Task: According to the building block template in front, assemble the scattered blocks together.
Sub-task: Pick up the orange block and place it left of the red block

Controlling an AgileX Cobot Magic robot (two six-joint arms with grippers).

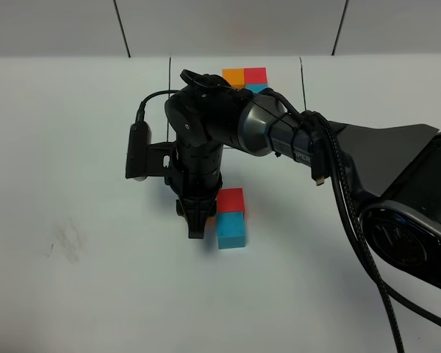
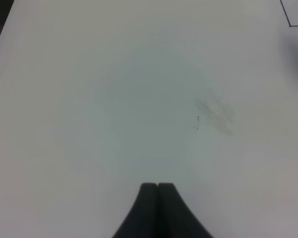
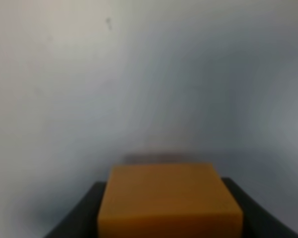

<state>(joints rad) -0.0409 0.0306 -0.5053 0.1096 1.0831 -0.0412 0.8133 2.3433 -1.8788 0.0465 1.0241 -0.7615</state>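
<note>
The template lies at the table's far middle: orange, red and blue cubes, with the blue one partly hidden by my right arm. The loose red cube and loose blue cube sit touching near the middle, red behind blue. My right gripper reaches across, pointing down just left of them. It is shut on the orange cube, low over the table. My left gripper is shut and empty over bare table; it is out of the high view.
A grey smudge marks the table at the left and also shows in the left wrist view. The right arm's base and cable fill the right side. Thin black lines frame the template area.
</note>
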